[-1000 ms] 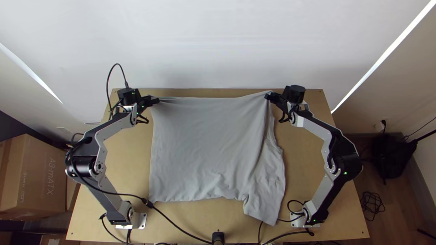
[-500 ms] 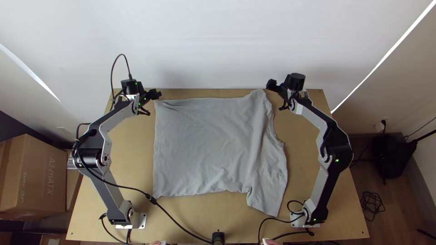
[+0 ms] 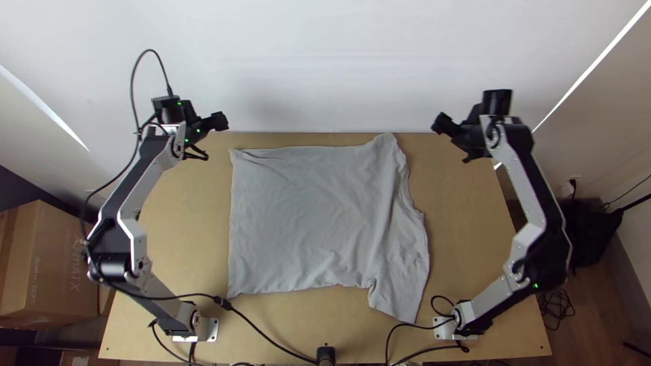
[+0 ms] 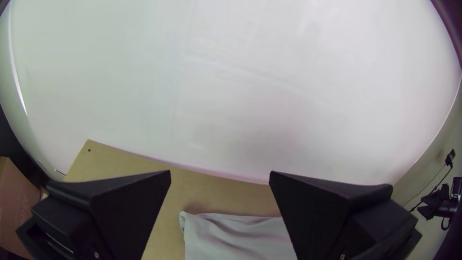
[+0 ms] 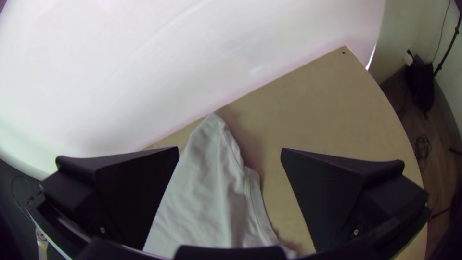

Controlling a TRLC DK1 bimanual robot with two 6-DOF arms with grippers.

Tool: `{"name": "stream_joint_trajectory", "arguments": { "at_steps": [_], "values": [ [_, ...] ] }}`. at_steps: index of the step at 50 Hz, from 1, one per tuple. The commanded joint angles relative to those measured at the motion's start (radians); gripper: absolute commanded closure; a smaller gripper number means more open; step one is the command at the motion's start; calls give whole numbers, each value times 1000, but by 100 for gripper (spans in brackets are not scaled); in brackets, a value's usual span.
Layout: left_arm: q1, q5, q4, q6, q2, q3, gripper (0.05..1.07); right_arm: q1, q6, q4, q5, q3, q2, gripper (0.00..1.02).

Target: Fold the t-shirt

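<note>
One grey t-shirt (image 3: 312,217) lies spread on the surface (image 3: 468,230) in the top view, rumpled toward the right arm, with the left gripper (image 3: 221,121) and the right gripper (image 3: 439,123) apart from it, near its far edge. In the left wrist view, the left gripper (image 4: 220,177) has its fingers wide apart. In the right wrist view, the right gripper (image 5: 229,153) is spread too, and a peaked corner of cloth shows between its fingers.

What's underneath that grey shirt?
The shirt lies on the wooden table, whose surface shows on both sides of it. The part beneath the cloth is covered, so I can't tell whether anything else is under there.
</note>
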Motion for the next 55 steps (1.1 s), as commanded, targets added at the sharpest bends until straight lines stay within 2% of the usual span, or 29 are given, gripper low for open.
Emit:
{"name": "stream_joint_trajectory", "arguments": {
  "at_steps": [1,5,12,15,17,20,22,25,29,37,43,55],
  "values": [
    [5,19,-56,-18,-144,-35,9,-65,-8,-140,-33,-35,-81,5],
    [15,32,-114,-15,-219,-55,9,-113,-35,-226,-54,-104,-141,5],
    [46,75,-164,-4,-366,-131,9,-194,-69,-278,-152,-324,-297,6],
    [51,85,-183,3,-418,-160,9,-223,-129,-293,-212,-413,-349,14],
    [52,88,-205,11,-445,-172,9,-227,-176,-326,-220,-459,-369,18],
    [54,89,-234,22,-478,-190,9,-227,-285,-385,-223,-521,-385,19],
    [54,89,-243,25,-500,-204,9,-228,-308,-393,-223,-561,-386,20],
    [51,91,-249,28,-530,-229,9,-237,-350,-395,-223,-615,-386,28],
    [43,103,-252,28,-561,-258,9,-240,-414,-395,-223,-683,-392,43],
    [34,101,-265,28,-592,-289,9,-225,-517,-395,-220,-804,-406,45],
    [34,101,-275,26,-604,-296,9,-208,-548,-395,-203,-857,-408,45],
    [37,100,-275,26,-624,-324,9,-139,-549,-353,-188,-936,-409,44]
  ]
}}
